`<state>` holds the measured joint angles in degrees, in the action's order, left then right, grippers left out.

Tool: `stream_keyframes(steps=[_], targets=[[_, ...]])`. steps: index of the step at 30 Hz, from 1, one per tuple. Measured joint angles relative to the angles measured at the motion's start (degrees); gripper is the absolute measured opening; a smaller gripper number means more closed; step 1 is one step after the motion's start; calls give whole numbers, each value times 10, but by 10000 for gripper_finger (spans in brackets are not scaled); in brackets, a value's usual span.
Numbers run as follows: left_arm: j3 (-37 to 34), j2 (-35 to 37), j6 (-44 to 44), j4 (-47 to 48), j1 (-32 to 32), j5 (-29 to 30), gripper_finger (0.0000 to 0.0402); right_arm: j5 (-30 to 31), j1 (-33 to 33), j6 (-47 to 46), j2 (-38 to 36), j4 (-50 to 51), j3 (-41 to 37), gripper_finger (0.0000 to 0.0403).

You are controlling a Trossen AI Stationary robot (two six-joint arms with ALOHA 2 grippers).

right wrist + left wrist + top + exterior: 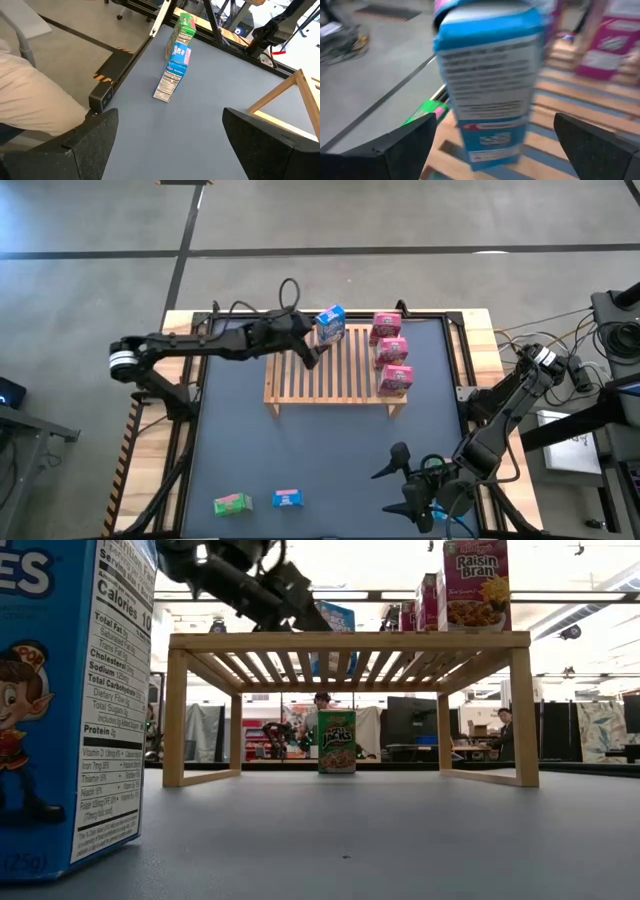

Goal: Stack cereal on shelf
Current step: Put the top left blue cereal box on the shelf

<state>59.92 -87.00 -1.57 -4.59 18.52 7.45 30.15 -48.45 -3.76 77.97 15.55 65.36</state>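
A blue cereal box (330, 323) stands on end on the far left part of the light-wood slatted shelf (300, 385). My left gripper (312, 352) is open just on the near side of it. In the left wrist view its fingers (410, 145) stand wide on either side of the box (487, 85) without touching it. Three pink boxes (391, 352) stand in a row along the shelf's right end. My right gripper (400, 480) is open and empty above the table's near right part.
A green box (232, 503) and a blue box (288, 499) stand on the dark tabletop near its near edge, and show in the right wrist view (175, 72). Another green box (337, 740) shows below the shelf. A person's light trouser leg is beside the table.
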Motion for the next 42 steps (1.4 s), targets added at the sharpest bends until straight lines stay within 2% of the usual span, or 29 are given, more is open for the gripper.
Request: stream_keyframes(steps=[5,11,24,28,31,39,42], targets=[[32,-30,-2,25,0,24,376,0,0,-9,0,0,0,348],[26,-33,9,24,0,25,340,0,0,-12,0,0,0,348],[23,-31,42,23,0,-1,193,0,0,-7,0,1,0,348],[23,-29,60,24,4,-38,155,-1,0,-7,0,1,0,348],[23,-26,75,28,10,-82,143,-1,0,-7,0,1,0,348],[22,-3,124,65,38,-151,152,-1,0,-8,0,1,0,348],[22,-1,150,66,57,-198,153,-1,0,-7,0,2,0,348]])
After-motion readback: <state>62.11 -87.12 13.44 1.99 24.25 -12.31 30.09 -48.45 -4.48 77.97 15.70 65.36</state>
